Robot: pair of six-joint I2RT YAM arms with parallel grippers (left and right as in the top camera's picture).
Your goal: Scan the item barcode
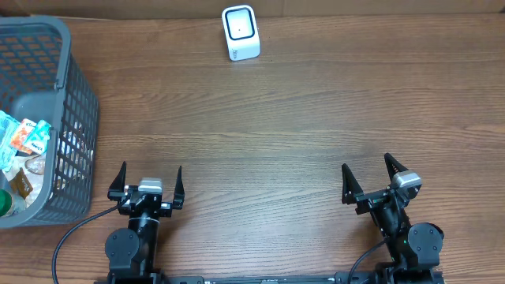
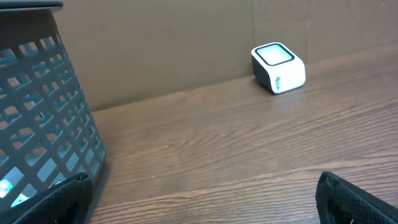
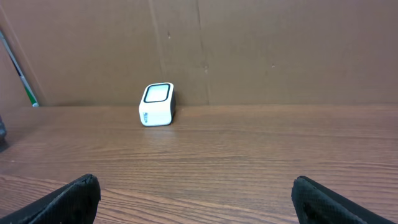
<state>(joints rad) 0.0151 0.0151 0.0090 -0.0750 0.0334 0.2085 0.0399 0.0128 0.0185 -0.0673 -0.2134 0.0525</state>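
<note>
Overhead: packaged items (image 1: pixel 28 136) in basket (image 1: pixel 79 118), well apart from white scanner (image 1: pixel 240 32)

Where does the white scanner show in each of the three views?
Overhead: scanner top centre, at the far edge of the table.
Left wrist: upper right, against the cardboard wall.
Right wrist: left of centre, against the same wall.
Shared landmark: the seam where table meets wall.
</note>
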